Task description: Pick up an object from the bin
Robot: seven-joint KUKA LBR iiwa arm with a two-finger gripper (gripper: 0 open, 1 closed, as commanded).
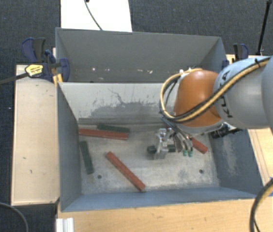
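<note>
**A:** Any writing you can read?

**B:** Only black letters (pixel 225 108) on the grey shell of my arm (pixel 257 95), at the right of the frame. A yellow-and-black cable (pixel 194 111) crosses them, so I make out "KU" and no more. The things in the bin (pixel 136 57) carry no labels that I can see.

**A:** What lies around you?

**B:** At the upper left of the bin floor a long red-brown bar (pixel 102 134) lies flat, with a dark green bar (pixel 113 128) just behind it and touching it. By the left wall a second green bar (pixel 86 157) lies nearly along the wall. A diagonal red-brown bar (pixel 125 171) lies at lower centre, well apart from the others.

**A:** And near your hand?

**B:** My hand (pixel 164 148) is low over the floor, right of centre. A small dark lump (pixel 151 151) sits just beside it on the left. A short red piece (pixel 200 146) lies just to the right, partly hidden under my wrist.

**A:** What blocks the view?

**B:** My orange cover (pixel 197 95) and the looped cables hang over the wrist and hide the back wall behind it.

**A:** Is the hand spread or pressed together?

**B:** I cannot tell, nor whether it pinches anything. My arm comes in from the right edge and bends down into the bin.
</note>
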